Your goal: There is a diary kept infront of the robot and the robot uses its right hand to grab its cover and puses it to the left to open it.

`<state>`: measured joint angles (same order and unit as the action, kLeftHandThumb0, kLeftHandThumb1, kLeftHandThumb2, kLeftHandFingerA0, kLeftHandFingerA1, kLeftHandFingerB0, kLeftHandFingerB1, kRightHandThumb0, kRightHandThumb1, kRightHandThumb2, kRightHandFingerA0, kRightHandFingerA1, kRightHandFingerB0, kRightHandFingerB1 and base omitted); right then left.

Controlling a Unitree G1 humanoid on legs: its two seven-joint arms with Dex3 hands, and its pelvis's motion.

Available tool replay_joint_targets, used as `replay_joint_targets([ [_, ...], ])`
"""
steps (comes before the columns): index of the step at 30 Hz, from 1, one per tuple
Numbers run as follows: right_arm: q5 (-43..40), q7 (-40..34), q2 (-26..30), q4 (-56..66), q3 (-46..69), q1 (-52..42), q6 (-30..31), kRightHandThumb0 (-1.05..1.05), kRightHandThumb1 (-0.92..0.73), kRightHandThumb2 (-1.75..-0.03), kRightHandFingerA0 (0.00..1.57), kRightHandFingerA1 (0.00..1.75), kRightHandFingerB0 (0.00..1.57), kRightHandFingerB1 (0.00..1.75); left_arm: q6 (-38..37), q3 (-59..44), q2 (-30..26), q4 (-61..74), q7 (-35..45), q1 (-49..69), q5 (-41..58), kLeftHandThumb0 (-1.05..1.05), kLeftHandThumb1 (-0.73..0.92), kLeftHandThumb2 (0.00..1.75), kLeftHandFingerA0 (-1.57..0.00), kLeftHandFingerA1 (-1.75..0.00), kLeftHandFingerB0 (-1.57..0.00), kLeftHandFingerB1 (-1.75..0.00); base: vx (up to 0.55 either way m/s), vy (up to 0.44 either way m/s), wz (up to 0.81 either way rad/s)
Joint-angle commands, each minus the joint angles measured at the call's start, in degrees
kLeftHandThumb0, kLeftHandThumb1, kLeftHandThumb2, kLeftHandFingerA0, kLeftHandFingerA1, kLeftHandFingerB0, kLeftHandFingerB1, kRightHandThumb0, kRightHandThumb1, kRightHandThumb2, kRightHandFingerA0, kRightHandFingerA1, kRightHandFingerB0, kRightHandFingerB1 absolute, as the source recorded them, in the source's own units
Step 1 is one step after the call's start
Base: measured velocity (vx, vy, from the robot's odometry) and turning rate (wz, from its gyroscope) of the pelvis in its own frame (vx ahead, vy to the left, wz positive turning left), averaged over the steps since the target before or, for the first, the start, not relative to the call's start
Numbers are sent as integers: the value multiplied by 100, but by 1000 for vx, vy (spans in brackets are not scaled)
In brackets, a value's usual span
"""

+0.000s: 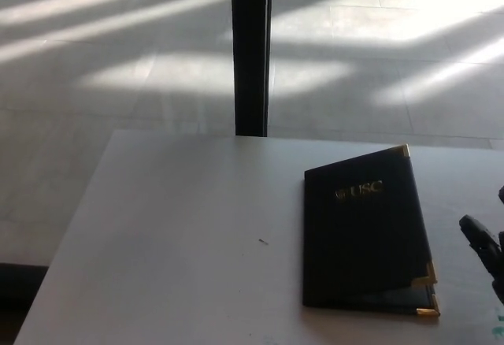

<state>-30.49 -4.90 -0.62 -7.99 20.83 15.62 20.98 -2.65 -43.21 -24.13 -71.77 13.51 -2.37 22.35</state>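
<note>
A dark diary (365,231) with gold corner caps and gold lettering lies on the white table (173,235), right of centre. Its cover is lifted a little along the right edge, with a gap showing at the near right corner. My right hand (487,252) shows only as black fingers at the right edge of the head view, just right of the diary and apart from it. How its fingers stand cannot be made out. My left hand does not show.
A black vertical post (252,50) rises behind the table's far edge. Tiled floor (118,69) with bands of sunlight lies beyond and to the left. The table's left edge runs diagonally toward the near left corner.
</note>
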Motion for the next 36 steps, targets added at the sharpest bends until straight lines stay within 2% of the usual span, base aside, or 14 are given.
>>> replay_joint_targets([
  [1,258,-68,-205,249,-328,-41,-92,-84,-82,-108,18,49,13,47,-122,36,-93,14,7,35,117,-105,72,150,-66,-151,-40,-130,0,0,0],
  [2,301,-17,-207,268,-402,-37,-126,-84,-81,-108,18,49,13,47,-127,60,-97,17,-3,42,103,-105,72,151,-64,-151,-39,-130,0,0,0],
  [3,369,-83,-224,346,-481,-31,-100,-84,-92,-79,25,44,15,39,-154,70,-94,-4,-33,40,97,-105,71,150,-66,-150,-40,-129,0,0,0],
  [10,558,-173,-306,542,-748,-20,-113,-90,-92,-79,27,44,17,41,-177,156,-110,35,-77,69,80,-105,73,152,-63,-150,-39,-129,0,0,0],
  [12,588,-203,-343,590,-799,-101,-33,-85,-92,-82,25,44,15,40,-137,129,-114,20,-22,66,151,-105,73,151,-58,-147,-32,-124,0,0,0],
  [13,556,-183,-372,574,-790,-135,-8,-86,-92,-81,23,44,14,40,-143,136,-116,0,-41,56,148,-105,74,151,-63,-149,-35,-126,0,0,0],
  [14,535,-179,-411,559,-791,-181,16,-84,-83,-109,18,49,13,47,-152,146,-118,-9,-41,58,144,-105,74,152,-59,-148,-34,-126,0,0,0],
  [17,546,-203,-502,551,-829,-309,80,-84,-83,-108,17,49,12,46,-163,152,-115,-10,-65,60,156,-105,72,152,-61,-150,-40,-130,0,0,0],
  [21,583,-185,-618,478,-877,-477,94,-86,-82,-108,16,48,11,46,-168,188,-96,2,-72,47,157,-105,73,150,-62,-147,-36,-125,0,0,0],
  [22,580,-184,-644,470,-882,-512,103,-87,-92,-80,20,42,11,37,-150,156,-89,8,-107,35,196,-105,72,150,-63,-148,-38,-127,0,0,0],
  [28,435,-266,-1002,480,-828,-608,48,-89,-92,-80,18,42,9,34,-189,218,-107,17,-117,23,161,-105,74,151,-65,-150,-41,-130,0,0,0],
  [29,345,-352,-1175,528,-809,-595,90,-36,-50,-113,1,49,2,51,-185,244,-109,30,-102,28,149,-105,74,152,-63,-150,-39,-130,0,0,0],
  [30,335,-390,-1276,547,-815,-585,89,-90,-92,-80,17,41,9,33,-184,241,-116,15,-53,30,166,-105,75,152,-61,-149,-36,-127,0,0,0],
  [36,249,-603,-1771,559,-967,-494,-17,-94,-92,-79,18,41,9,33,-213,252,-99,15,-82,48,182,-105,75,153,-59,-148,-33,-126,0,0,0],
])
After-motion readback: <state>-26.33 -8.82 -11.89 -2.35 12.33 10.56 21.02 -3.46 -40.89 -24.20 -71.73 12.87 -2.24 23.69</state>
